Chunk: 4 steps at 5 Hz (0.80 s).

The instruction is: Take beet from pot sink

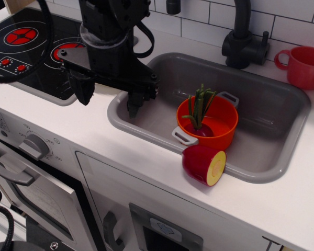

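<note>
Tool (pixel 109 104): black, hanging from the arm over the left end of the sink, above the rim. One finger shows near the stove side and a second over the basin, with a wide gap between them, so it stands spread apart. Nothing is between the fingers.
Arm (pixel 112 31): bulky black body coming down from the top edge, with cables looping beside it; it hides part of the stove and the sink's left rim.
Beet (pixel 199 123): inside the pot, low against its left wall. Only a bit of the dark purple-red bulb shows; the long green stalks stand up and lean slightly right, rising past the pot's rim. The tool is well apart from it, to the left.
Pot (pixel 220 123): bright orange, upright, standing in the sink near the front wall, about mid-length. One grey handle points to the front left, the other to the back right.
Sink (pixel 282 130): grey basin with rounded corners, set into the white tabletop.
Half fruit (pixel 204 164): dark red with a yellow cut face turned right, lying on the sink's front rim, just in front of the pot and partly on the tabletop.
Mug (pixel 306 65): red, upright on the tabletop behind the sink's right corner, handle to the left.
Tap (pixel 243 42): black, standing behind the sink's back rim.
Stove (pixel 21 47): black plate with red rings, at the far left.
Tabletop (pixel 282 204): white, with oven knobs and cupboard doors below its front edge.
</note>
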Each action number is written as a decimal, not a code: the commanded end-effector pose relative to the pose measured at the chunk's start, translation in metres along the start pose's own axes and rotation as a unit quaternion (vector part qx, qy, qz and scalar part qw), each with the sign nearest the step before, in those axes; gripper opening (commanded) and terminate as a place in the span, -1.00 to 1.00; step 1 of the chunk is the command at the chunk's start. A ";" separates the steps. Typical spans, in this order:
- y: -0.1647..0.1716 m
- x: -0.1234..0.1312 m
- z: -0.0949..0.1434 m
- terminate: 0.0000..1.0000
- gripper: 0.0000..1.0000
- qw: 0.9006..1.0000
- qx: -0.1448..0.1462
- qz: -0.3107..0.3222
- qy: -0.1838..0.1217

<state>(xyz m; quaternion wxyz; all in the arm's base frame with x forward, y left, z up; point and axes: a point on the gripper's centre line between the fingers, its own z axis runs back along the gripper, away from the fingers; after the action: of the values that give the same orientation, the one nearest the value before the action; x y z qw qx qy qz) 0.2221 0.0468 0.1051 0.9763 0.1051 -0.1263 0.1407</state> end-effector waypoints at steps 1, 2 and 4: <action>0.000 0.000 0.000 -1.00 1.00 1.000 0.000 0.000 0.000; -0.026 0.022 0.000 -1.00 1.00 0.999 -0.019 0.035 0.004; -0.069 0.054 -0.004 -1.00 1.00 0.996 -0.061 0.067 0.012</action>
<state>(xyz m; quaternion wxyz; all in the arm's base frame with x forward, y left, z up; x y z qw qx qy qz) 0.2876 -0.0050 0.0887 0.9737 0.0398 -0.1040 0.1988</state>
